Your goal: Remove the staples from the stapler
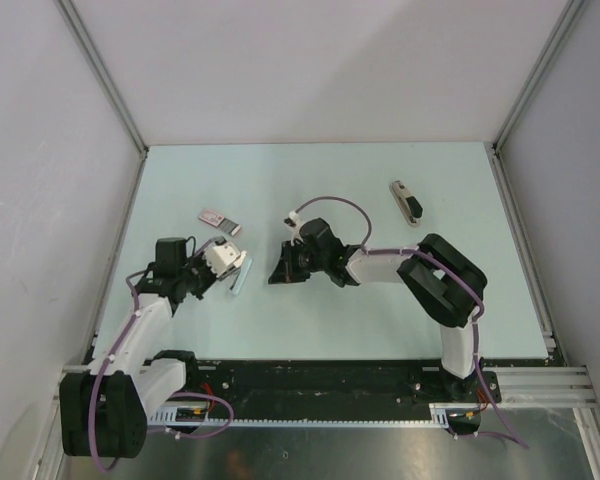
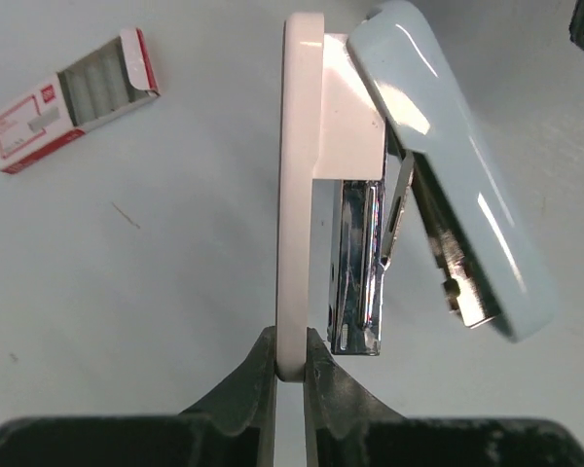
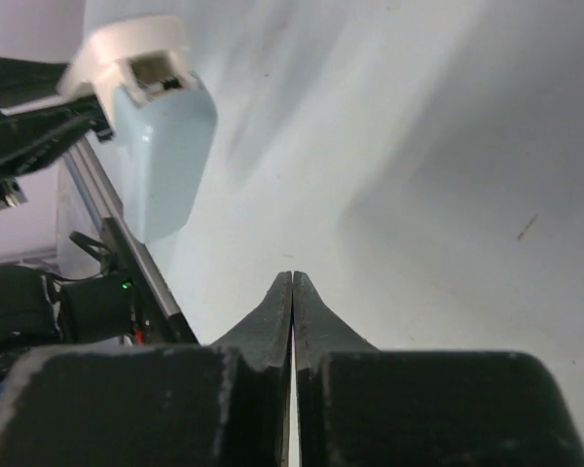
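Left pincer (image 2: 292, 362) pinches the opened stapler (image 2: 300, 175); right pincer (image 3: 292, 292) pressed together, empty. Magazine (image 2: 358, 263) exposed; emptied or not, I cannot tell.

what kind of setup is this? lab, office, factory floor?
Probably a lab robot test cell: plain wall panels on aluminium framing box in a pale green tabletop, and the left arm and right arm are bolted to a black rail at its near edge.
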Robot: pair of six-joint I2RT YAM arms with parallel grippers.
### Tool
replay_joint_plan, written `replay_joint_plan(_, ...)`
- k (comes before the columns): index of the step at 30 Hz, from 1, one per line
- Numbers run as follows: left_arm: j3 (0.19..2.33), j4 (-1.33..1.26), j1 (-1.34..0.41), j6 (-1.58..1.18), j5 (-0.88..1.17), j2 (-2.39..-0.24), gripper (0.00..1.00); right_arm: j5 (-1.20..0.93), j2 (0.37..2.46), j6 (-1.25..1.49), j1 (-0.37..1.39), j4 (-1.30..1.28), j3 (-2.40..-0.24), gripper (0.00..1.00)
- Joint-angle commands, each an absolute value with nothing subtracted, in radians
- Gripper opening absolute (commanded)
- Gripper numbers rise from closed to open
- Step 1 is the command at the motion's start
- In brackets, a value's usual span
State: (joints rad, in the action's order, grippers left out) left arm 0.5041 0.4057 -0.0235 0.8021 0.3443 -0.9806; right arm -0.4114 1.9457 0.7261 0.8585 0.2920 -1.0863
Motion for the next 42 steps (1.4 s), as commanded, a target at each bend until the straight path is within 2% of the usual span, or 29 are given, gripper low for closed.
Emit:
replay_joint_plan(1,0.514,0.340,-0.017,0.914,0.339,-0.929,0.00,-0.410,1.893,0.583,0.865,0.235,-1.089,0.00)
replay_joint_plan(4,0.543,0.335,-0.017,0.909,0.334,-0.937,0.00,-0.406,1.885,0.577,0.877,0.230,-1.089,0.00)
replay_joint_plan(10,0.570,0.334,-0.017,0.725,0.397,-0.953,0.00,-0.449,1.869,0.709,0.908,0.417,-1.076,0.50)
replay_joint_plan(15,0.557,0.334,-0.017,0.629,0.426,-0.967,0.00,-0.455,1.846,0.752,0.930,0.497,-1.057,0.73)
replay_joint_plan(19,0.552,0.333,-0.017,0.615,0.432,-0.956,0.00,-0.460,1.815,0.765,0.929,0.564,-1.002,0.76)
replay_joint_plan(33,0.576,0.364,-0.017,0.556,0.502,-0.931,0.00,-0.458,1.909,0.853,0.942,0.786,-0.987,0.78)
replay_joint_plan(42,0.595,0.384,-0.016,0.539,0.514,-0.921,0.00,-0.384,1.935,0.836,0.962,0.753,-1.006,0.78)
